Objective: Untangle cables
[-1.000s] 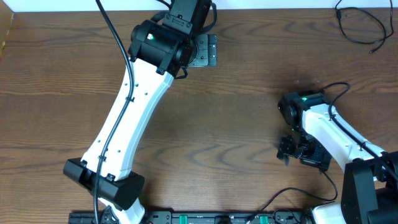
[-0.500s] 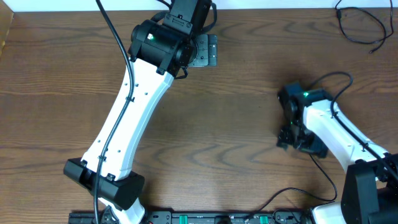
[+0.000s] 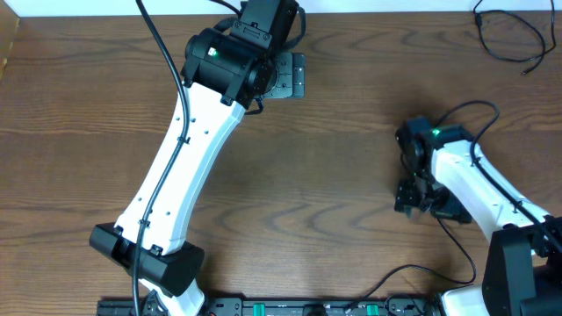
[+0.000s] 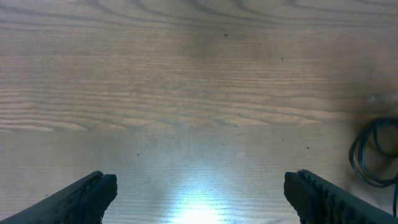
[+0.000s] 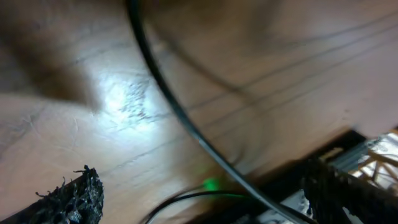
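A thin black cable (image 3: 489, 42) lies looped at the table's far right corner in the overhead view. My left gripper (image 3: 288, 74) is at the far middle of the table. In the left wrist view it (image 4: 200, 190) is open and empty over bare wood, with a black cable loop (image 4: 368, 155) at the right edge. My right gripper (image 3: 409, 198) is at the right side of the table, far from the corner cable. In the blurred right wrist view it (image 5: 205, 190) is open, and a black cable (image 5: 174, 112) runs diagonally past its jaws without being held.
The wooden table (image 3: 351, 158) spans the view. A black rail with sockets (image 3: 290, 308) runs along the front edge, with a black lead (image 3: 399, 274) curving up from it. The left arm's long white link (image 3: 180, 167) crosses the left half.
My right arm has shifted a little toward the back of the table and its wrist has turned. The left arm has not moved.
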You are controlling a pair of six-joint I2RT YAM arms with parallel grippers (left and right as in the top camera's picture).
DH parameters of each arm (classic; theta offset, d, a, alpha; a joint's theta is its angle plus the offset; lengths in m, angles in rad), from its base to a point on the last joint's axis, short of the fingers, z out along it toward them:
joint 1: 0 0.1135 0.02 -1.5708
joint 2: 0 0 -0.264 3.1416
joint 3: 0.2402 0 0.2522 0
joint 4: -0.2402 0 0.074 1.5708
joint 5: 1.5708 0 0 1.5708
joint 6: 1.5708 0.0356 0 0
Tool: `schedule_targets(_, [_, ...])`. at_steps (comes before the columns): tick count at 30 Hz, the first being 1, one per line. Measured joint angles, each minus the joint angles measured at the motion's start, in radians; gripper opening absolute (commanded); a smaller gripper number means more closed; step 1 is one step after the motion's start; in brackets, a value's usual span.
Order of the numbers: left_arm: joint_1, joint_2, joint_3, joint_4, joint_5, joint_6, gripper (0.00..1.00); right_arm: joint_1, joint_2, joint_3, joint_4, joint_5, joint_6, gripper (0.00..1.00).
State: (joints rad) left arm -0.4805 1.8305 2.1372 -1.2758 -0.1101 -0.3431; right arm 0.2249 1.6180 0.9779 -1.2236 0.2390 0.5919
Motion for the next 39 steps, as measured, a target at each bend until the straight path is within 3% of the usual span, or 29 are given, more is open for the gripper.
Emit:
schedule_targets(1, [0.000,0.000,0.000,0.000,0.000,0.000,0.94,0.000,0.000,-0.028,0.025,-0.025,0.000,0.87])
schedule_targets(3, [0.000,0.000,0.000,0.000,0.000,0.000,0.94,0.000,0.000,-0.062,0.048,-0.058,0.007,0.60])
schedule_targets(4, [0.000,0.000,0.000,-0.001,0.000,0.000,0.94,0.000,0.000,-0.084,0.062,-0.070,0.006,0.33])
schedule_targets(6, [0.000,0.000,0.000,-0.003,0.000,0.000,0.94,0.000,0.000,-0.108,0.080,-0.078,0.016,0.01])
schedule_targets(10, [0.000,0.000,0.000,-0.006,0.000,0.000,0.94,0.000,0.000,-0.116,0.145,-0.089,0.023,0.01])
schedule_targets(15, [0.000,0.000,0.000,-0.006,0.003,0.000,0.94,-0.019,0.003,0.058,0.188,-0.085,-0.021,0.01])
schedule_targets(20, [0.000,0.000,0.000,-0.007,0.033,0.000,0.94,-0.123,0.002,0.340,0.430,-0.035,-0.132,0.01])
schedule_targets(24, [0.000,0.000,0.000,-0.006,0.041,0.000,0.94,-0.253,0.000,0.386,0.649,-0.037,-0.273,0.01])
schedule_targets(29, [0.000,0.000,0.000,-0.007,0.048,0.000,0.94,-0.349,0.000,0.388,0.789,-0.044,-0.400,0.01])
schedule_targets(34, [0.000,0.000,0.000,-0.006,0.052,0.000,0.94,-0.401,0.013,0.389,0.816,-0.024,-0.503,0.01])
schedule_targets(37, [0.000,0.000,0.000,-0.007,0.052,0.000,0.94,-0.419,0.060,0.394,0.715,-0.019,-0.521,0.01])
schedule_targets(38, [0.000,0.000,0.000,-0.007,0.052,0.000,0.94,-0.421,0.085,0.394,0.681,-0.019,-0.525,0.07])
schedule_targets(39, [0.000,0.000,0.000,-0.007,0.052,0.000,0.94,-0.421,0.118,0.393,0.656,-0.019,-0.528,0.24])
